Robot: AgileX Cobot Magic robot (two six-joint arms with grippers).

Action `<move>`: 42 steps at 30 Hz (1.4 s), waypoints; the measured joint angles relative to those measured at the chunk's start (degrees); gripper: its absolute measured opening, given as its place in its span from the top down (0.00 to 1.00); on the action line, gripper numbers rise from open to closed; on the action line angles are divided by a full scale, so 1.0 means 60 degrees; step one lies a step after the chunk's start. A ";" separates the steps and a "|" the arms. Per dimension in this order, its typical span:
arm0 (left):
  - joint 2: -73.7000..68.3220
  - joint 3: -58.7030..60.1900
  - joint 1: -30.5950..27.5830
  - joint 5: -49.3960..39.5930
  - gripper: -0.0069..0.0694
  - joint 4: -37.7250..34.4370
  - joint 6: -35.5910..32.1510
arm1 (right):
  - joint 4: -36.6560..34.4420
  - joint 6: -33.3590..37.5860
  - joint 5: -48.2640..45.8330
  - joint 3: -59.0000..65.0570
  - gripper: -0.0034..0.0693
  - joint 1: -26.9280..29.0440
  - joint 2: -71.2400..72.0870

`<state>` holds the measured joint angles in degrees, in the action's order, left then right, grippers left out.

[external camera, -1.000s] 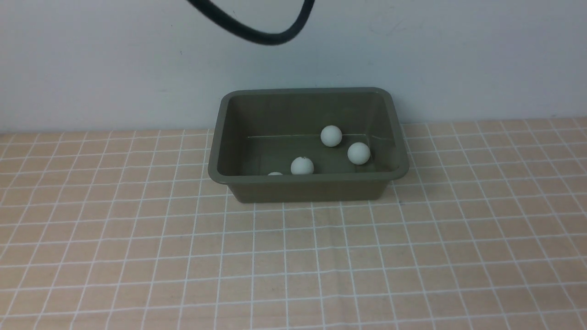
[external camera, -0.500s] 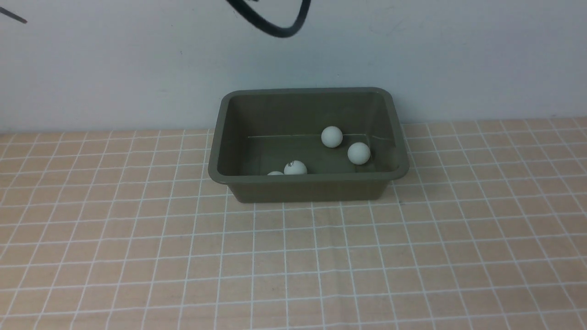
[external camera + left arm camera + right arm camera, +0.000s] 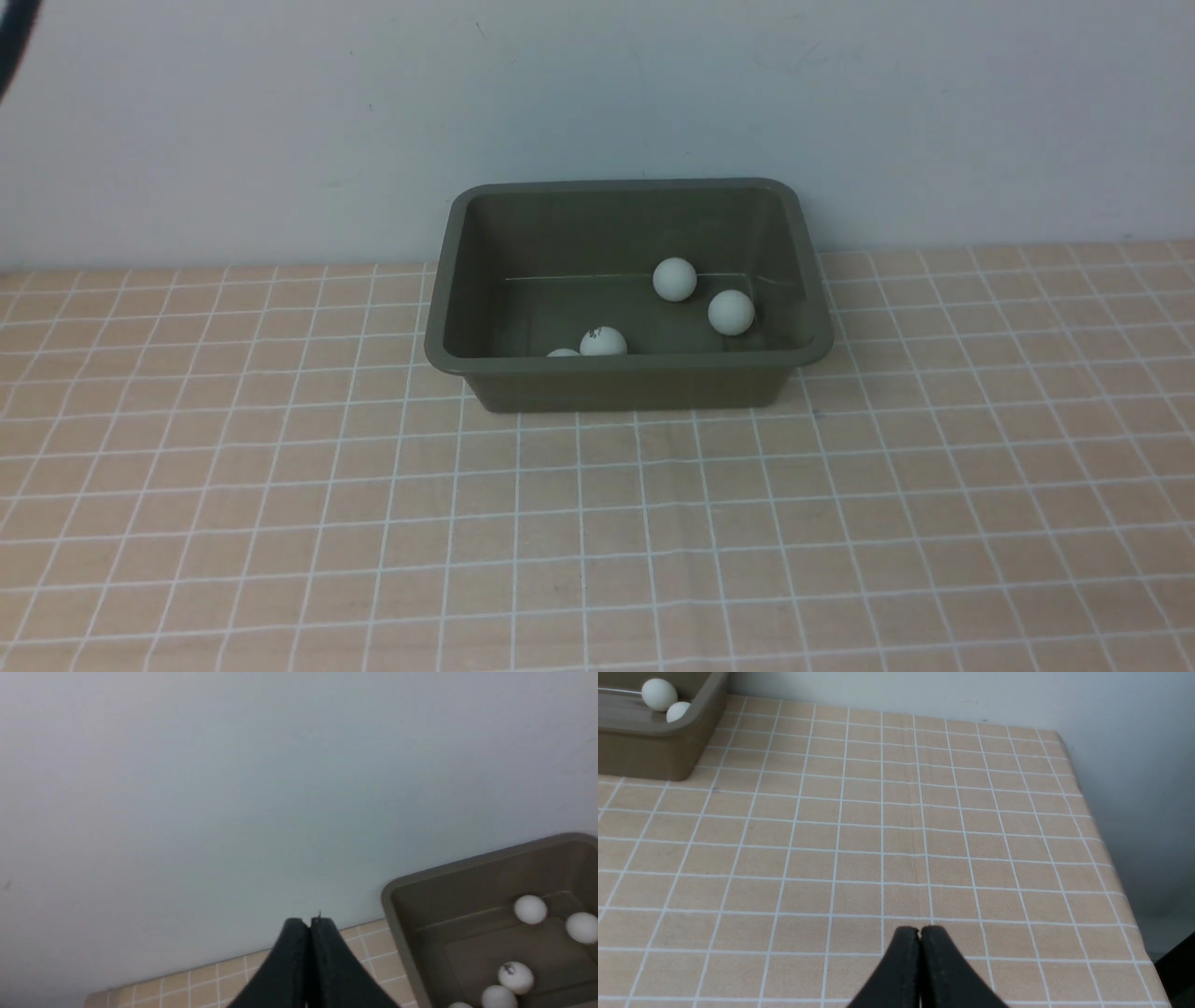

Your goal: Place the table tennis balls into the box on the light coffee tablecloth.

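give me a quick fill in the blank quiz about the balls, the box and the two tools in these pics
1. The left wrist view shows ____ table tennis balls inside the box.
2. The box stands on the light coffee tablecloth, with its far side toward the pale ____.
3. The left tool is ____, holding nothing.
4. The right tool hangs over bare cloth, also ____.

Missing words: five; wall; shut; shut

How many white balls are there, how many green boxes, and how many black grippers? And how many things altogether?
green box: 1
white balls: 5, all inside it
black grippers: 2, the left gripper and the right gripper
total: 8
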<state>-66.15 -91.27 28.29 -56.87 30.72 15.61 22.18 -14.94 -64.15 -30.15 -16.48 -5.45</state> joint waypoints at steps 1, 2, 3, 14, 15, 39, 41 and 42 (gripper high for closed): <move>0.0521 0.0790 -0.0258 0.0402 1.00 0.0221 0.0569 | 0.0000 0.0000 0.0000 0.0000 0.97 0.0000 0.0000; 0.0781 0.1438 -0.0483 0.0622 1.00 0.0343 0.0875 | 0.0000 0.0000 0.0000 0.0000 0.97 0.0000 0.0000; 0.1286 0.2437 -0.0809 0.1083 1.00 0.0439 0.1500 | 0.0000 0.0000 0.0000 0.0000 0.97 0.0000 0.0000; 0.5412 1.0298 -0.4039 0.5449 1.00 0.0720 0.4330 | 0.0000 0.0000 -0.0002 0.0000 0.97 0.0000 0.0000; 0.6197 1.1273 -0.4321 0.5905 1.00 0.0788 0.4394 | 0.0000 0.0000 -0.0002 0.0000 0.97 0.0000 0.0000; 1.0533 1.5424 -0.5039 0.6317 1.00 0.0889 0.5280 | 0.0000 0.0000 -0.0002 0.0000 0.97 0.0000 0.0000; 1.0533 1.5424 -0.5039 0.6346 1.00 0.0897 0.5288 | 0.0000 0.0000 -0.0002 0.0000 0.97 0.0000 0.0000; 1.0533 1.5424 -0.5039 0.6379 1.00 0.0897 0.5293 | 0.0000 0.0000 -0.0002 0.0000 0.97 0.0000 0.0000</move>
<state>-2.96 1.28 -1.94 -18.60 36.10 47.37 22.18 -14.94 -64.16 -30.15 -16.48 -5.45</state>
